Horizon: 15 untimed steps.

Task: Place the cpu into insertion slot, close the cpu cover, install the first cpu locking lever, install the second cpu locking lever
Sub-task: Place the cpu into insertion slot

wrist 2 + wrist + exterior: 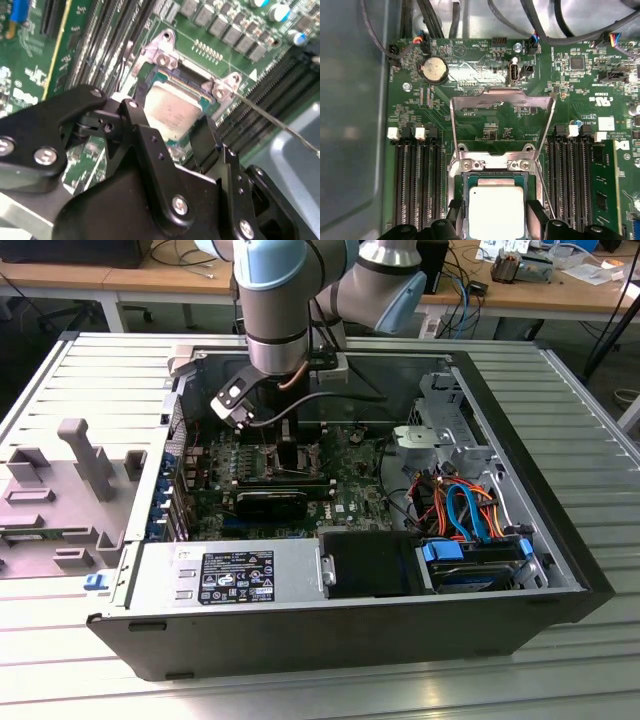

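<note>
Black gripper point(167, 122), its fingers apart, is straddling the cpu point(496, 212), which is lying in the insertion slot point(495, 176) with the cpu cover point(485, 102) standing open; any sideways nudge would probably be skewing it and damaging the slot.

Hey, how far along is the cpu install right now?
Done: the cpu sits in the insertion slot. In hand: the gripper is right at the cpu. Left: the cpu cover stands open, swung back from the slot, and a wire locking lever sticks out unlatched.
</note>
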Tool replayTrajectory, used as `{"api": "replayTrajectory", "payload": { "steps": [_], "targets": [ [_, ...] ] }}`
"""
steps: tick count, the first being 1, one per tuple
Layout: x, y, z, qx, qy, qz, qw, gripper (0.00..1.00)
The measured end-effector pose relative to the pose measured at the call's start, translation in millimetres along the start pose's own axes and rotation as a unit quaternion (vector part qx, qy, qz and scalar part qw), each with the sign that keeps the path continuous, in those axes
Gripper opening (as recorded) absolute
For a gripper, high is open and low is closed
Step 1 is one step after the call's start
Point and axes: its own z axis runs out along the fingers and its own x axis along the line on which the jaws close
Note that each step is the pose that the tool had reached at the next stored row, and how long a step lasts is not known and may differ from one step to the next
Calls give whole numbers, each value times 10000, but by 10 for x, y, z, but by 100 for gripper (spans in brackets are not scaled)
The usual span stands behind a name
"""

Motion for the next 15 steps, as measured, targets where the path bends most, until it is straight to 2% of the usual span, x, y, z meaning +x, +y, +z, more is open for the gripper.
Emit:
{"api": "replayTrajectory", "payload": {
  "steps": [2,5,6,7,8,9,10,11,12,14,15],
  "targets": [
    [-2,7,-77,0,8,0,10000,62],
    [3,13,-94,2,9,-1,10000,60],
    [12,40,-91,36,20,1,10000,47],
    [14,51,-88,55,38,3,10000,47],
    [17,59,-86,69,54,5,10000,42],
    [24,74,-85,87,72,9,9999,29],
    [28,74,-97,88,71,11,9999,24],
    [34,77,-124,87,72,11,9999,24],
    [39,83,-191,87,72,11,9999,11],
    [40,96,-328,87,72,10,9999,11],
    [39,98,-364,88,72,10,9999,11]
  ]
}}
